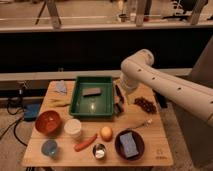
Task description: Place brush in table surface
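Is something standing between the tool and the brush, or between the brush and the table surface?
Nothing visible does. The tool hangs by the right edge of the green rectangular tray, well above the slim black-handled brush. Bare light tan wooden tabletop lies just beside them, left of the dark grapes.
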You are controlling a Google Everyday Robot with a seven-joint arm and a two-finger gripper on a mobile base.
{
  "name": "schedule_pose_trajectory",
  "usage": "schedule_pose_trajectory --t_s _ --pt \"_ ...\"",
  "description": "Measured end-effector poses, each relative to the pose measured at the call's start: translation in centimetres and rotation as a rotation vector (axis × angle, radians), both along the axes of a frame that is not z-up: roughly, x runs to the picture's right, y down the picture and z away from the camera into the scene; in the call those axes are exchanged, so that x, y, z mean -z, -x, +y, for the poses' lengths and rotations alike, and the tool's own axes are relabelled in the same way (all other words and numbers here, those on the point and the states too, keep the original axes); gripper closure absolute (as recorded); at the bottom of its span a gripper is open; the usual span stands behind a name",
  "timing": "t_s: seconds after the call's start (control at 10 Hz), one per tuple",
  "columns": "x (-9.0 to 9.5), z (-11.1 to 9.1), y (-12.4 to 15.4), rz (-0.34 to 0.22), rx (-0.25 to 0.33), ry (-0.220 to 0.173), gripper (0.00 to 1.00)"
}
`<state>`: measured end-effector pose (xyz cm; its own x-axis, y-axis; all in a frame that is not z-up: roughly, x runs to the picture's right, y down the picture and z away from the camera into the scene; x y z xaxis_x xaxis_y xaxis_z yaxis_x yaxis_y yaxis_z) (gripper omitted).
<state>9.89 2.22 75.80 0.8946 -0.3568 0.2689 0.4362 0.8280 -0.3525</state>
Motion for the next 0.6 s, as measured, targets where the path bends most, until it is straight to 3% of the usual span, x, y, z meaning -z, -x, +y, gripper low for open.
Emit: schedule_pose_trajectory --t_s 0.2,0.6 --pt "-1.7 0.8 -0.7 -0.012 0.020 0.001 0.20" --pt "-8.2 3.9 -2.4 -0.115 0.097 0.009 0.20"
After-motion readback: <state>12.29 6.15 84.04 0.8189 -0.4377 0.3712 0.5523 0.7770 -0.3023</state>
